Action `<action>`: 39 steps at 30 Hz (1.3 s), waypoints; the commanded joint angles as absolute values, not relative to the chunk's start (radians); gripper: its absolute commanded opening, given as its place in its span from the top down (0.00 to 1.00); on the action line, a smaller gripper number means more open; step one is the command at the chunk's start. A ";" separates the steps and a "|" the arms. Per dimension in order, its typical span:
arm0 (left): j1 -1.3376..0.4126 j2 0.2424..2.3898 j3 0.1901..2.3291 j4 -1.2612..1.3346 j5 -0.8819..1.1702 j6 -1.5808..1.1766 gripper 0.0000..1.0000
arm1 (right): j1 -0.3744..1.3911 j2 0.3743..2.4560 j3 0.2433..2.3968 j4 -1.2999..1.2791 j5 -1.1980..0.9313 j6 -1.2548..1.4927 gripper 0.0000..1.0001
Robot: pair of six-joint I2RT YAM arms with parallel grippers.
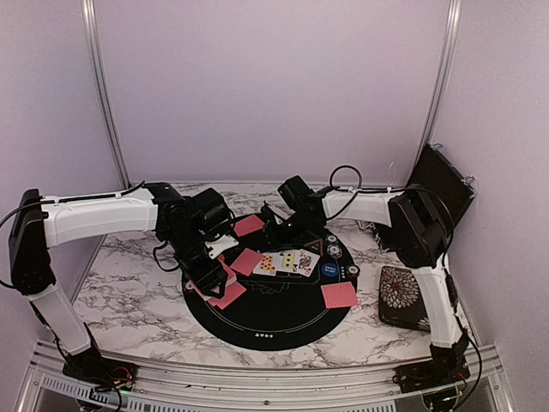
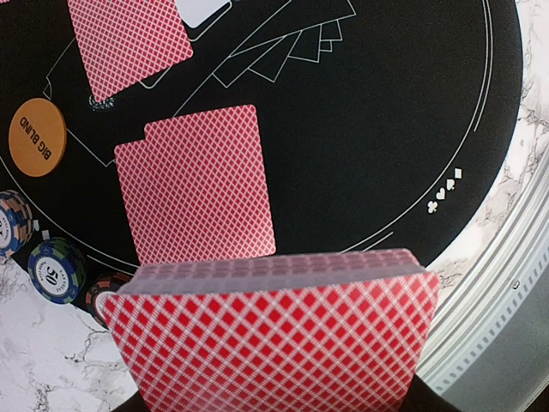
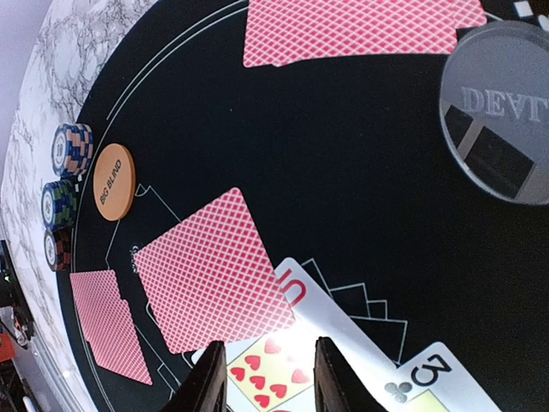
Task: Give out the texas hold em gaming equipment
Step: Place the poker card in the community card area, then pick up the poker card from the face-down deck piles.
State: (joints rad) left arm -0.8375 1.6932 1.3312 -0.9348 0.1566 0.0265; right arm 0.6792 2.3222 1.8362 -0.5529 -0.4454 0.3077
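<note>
Left wrist view: red-backed deck (image 2: 274, 335) gripped over the near side of the black mat (image 2: 386, 129).
The left fingers (image 1: 204, 270) are clenched on that deck. Just beyond it two face-down cards (image 2: 197, 184) overlap on the mat. The orange button (image 2: 37, 137) sits further left, with chip stacks (image 2: 56, 270) at the mat's rim beside the marble desk (image 2: 43, 369). Across the mat the right fingers (image 3: 208, 382) stand parted and released over a face-up hearts card (image 3: 257, 365), which lies beside a three of clubs (image 3: 429, 378). A face-down card (image 3: 210, 270) lies just beyond it, and a clear dealer disc (image 3: 497, 112) sits farther off.
</note>
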 commanded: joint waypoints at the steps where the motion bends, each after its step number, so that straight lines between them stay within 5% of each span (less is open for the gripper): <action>1: -0.835 1.662 1.330 -0.925 0.168 0.028 0.45 | 0.677 2.196 1.761 -0.471 -0.490 0.356 0.66; 17: -0.835 1.657 1.331 -0.926 0.162 0.026 0.45 | 0.724 1.988 1.217 0.307 -0.857 0.895 0.42; 39: -0.835 1.659 1.333 -0.925 0.164 0.028 0.45 | 0.825 2.038 1.084 0.720 -0.847 1.232 0.35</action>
State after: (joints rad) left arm -0.8379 1.6932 1.3312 -0.9340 0.1566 0.0261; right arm 0.8043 2.0125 1.0744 0.6506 -0.8448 1.1870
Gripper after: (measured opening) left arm 0.668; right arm 0.652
